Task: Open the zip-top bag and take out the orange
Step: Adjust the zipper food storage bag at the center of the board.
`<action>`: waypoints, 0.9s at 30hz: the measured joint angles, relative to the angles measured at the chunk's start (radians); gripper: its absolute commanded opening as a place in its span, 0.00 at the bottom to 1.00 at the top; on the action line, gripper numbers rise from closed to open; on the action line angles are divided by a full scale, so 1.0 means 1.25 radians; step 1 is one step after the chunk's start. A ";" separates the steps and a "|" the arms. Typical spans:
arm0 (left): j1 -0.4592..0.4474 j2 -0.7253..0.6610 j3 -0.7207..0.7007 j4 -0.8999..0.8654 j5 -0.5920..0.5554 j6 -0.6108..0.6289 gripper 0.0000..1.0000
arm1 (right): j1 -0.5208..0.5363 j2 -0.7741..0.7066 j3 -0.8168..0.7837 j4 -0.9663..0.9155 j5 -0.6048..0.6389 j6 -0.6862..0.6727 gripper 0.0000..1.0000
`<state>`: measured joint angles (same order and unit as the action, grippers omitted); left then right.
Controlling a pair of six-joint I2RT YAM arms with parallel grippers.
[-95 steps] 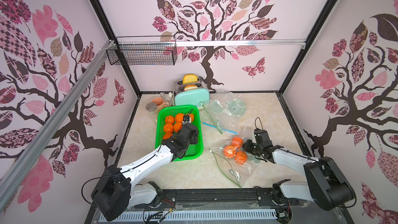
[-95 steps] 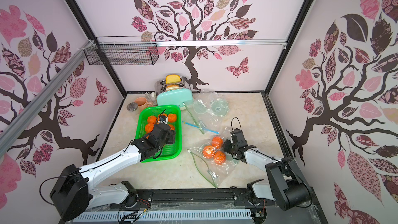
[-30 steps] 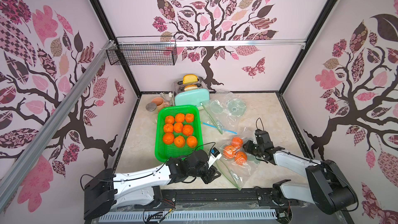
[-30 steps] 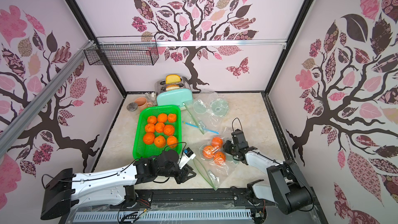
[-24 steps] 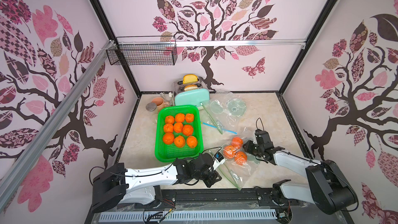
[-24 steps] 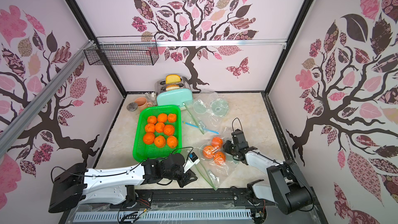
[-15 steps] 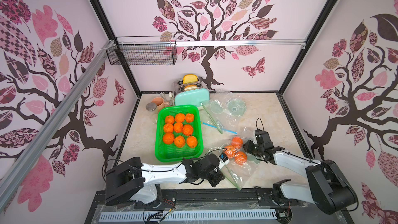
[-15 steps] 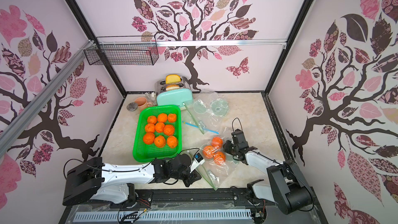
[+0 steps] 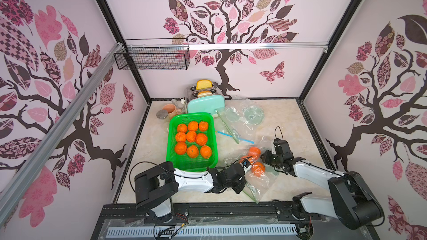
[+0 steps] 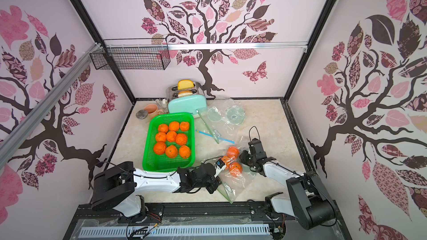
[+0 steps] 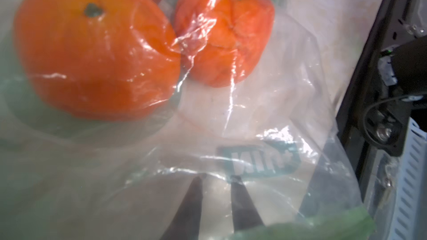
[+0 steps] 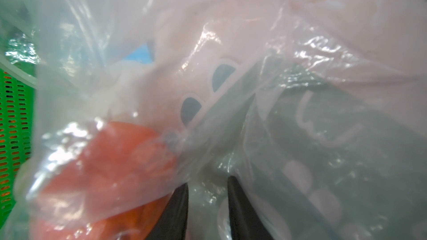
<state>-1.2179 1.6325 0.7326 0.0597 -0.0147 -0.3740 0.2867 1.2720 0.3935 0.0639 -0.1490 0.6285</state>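
My left arm (image 9: 194, 180) is coming away from the green basket (image 9: 191, 166) and reaching low across the worktop (image 9: 152, 158) to the bag (image 9: 265, 181). Its jaws are standing slightly apart against the film; whether they are pinching it, I cannot tell. My right jaws are part open at the bag's far edge. Three oranges (image 9: 258, 169) are lying inside, so I am probably starting another pick.

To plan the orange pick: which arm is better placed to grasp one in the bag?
Likely left. The left gripper points at the oranges in the zip-top bag, close ahead of it. The right gripper sits at the bag's opposite edge.
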 measured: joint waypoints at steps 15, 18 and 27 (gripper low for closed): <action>0.007 0.031 -0.004 0.039 -0.131 0.009 0.78 | 0.000 -0.031 0.000 -0.042 0.002 -0.004 0.34; 0.016 0.026 -0.009 0.058 -0.135 0.020 0.79 | 0.000 -0.070 0.020 -0.089 0.017 -0.010 0.34; 0.065 0.024 -0.043 0.134 -0.115 0.038 0.80 | 0.000 -0.052 0.176 -0.120 0.105 -0.021 0.32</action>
<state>-1.1370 1.6630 0.6788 0.2268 -0.1581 -0.3271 0.2863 1.2072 0.6140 -0.0860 -0.0174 0.6025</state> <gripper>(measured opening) 0.794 0.340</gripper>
